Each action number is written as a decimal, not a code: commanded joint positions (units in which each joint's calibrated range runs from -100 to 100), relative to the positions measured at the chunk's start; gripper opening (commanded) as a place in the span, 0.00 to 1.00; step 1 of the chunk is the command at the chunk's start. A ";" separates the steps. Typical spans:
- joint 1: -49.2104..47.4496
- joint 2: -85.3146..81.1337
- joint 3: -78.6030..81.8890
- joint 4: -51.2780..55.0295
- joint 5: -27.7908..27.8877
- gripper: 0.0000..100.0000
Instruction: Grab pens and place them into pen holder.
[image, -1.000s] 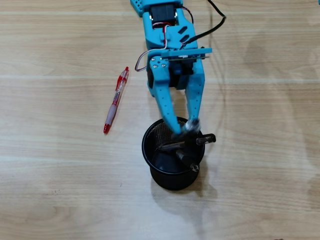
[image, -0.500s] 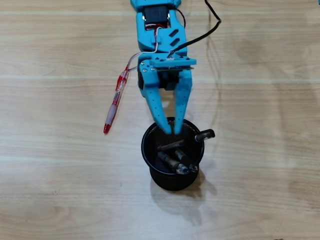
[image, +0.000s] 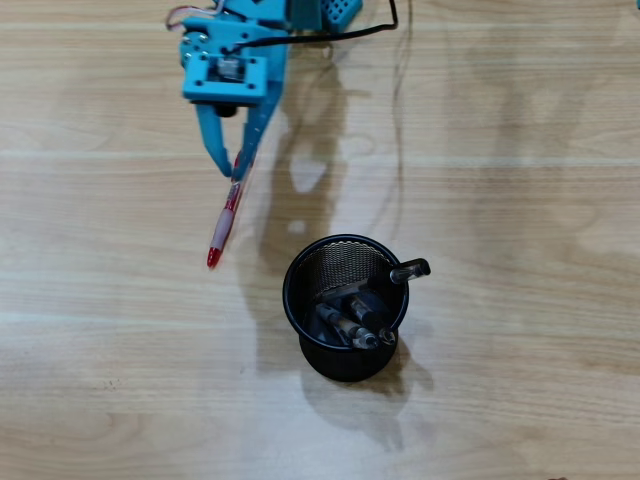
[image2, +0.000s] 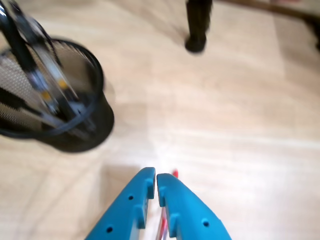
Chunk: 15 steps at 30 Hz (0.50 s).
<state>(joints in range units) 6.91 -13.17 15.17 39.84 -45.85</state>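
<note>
My blue gripper (image: 236, 172) is shut above a red pen (image: 224, 221) near the pen's upper end; the pen lies on the table, reaching down-left from below the fingertips with its red tip toward the lower left in the overhead view. In the wrist view the gripper (image2: 155, 180) shows its jaws nearly together, with the red pen (image2: 174, 173) peeking out just past the tips and between the fingers. The black mesh pen holder (image: 312, 268) stands to the lower right of the gripper and holds several pens. It also shows at the upper left of the wrist view (image2: 97, 105).
A black cable (image: 395, 25) runs from the arm at the top of the overhead view. A dark table leg (image2: 197, 25) stands at the top of the wrist view. The surface is a light wooden table (image: 500, 200).
</note>
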 joint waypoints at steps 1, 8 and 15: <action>2.74 -3.60 -0.24 8.41 0.14 0.02; 4.57 2.85 -0.24 17.34 0.14 0.07; 4.57 13.13 -1.33 16.88 -0.22 0.09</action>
<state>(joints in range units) 11.20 -3.40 15.17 56.67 -45.85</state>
